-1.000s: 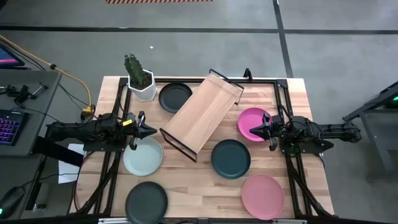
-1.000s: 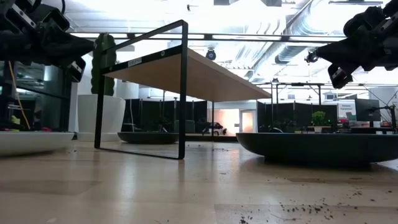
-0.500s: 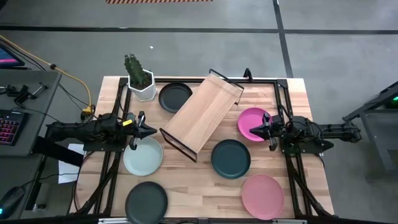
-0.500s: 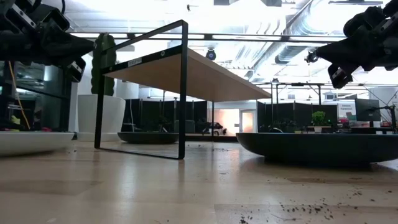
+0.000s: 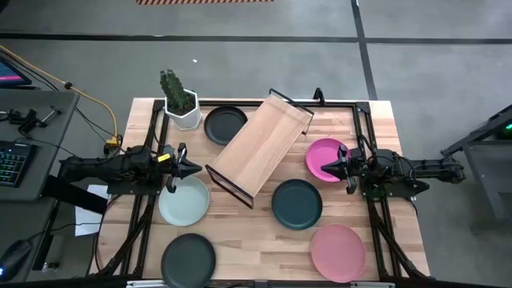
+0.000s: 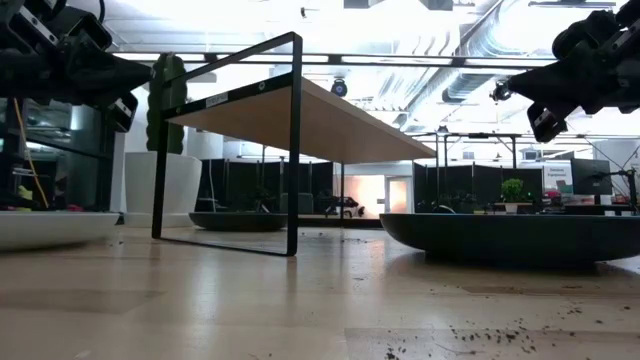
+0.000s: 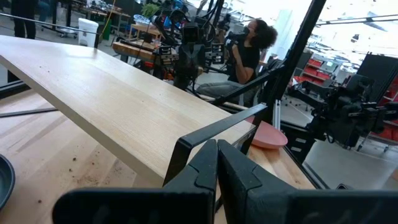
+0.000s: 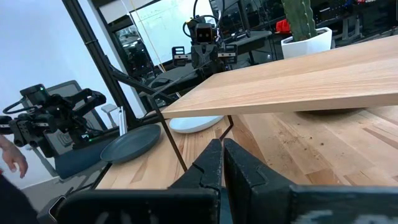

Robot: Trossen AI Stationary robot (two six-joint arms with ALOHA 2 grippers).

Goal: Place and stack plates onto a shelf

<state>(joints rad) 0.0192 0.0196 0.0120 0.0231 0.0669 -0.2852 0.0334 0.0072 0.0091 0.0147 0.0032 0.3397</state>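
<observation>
Six plates lie flat on the wooden table: black (image 5: 226,124), magenta (image 5: 326,158), dark teal (image 5: 297,203), light pink (image 5: 338,252), mint-white (image 5: 184,200) and dark grey (image 5: 189,258). The shelf (image 5: 260,148) stands slantwise mid-table on its black wire legs (image 6: 295,150), and its board carries nothing. My left gripper (image 5: 194,168) is shut and hovers just past the mint-white plate's far rim, pointing at the shelf (image 7: 112,99). My right gripper (image 5: 328,167) is shut and hangs above the magenta plate, facing the shelf board (image 8: 298,81). In the low view both grippers are raised off the table.
A white pot with a cactus (image 5: 181,106) stands at the far left corner beside the black plate. Black frame rails (image 5: 364,120) run along the table's sides. A person (image 7: 249,50) sits beyond the table. A hand (image 8: 12,158) shows at the right wrist view's edge.
</observation>
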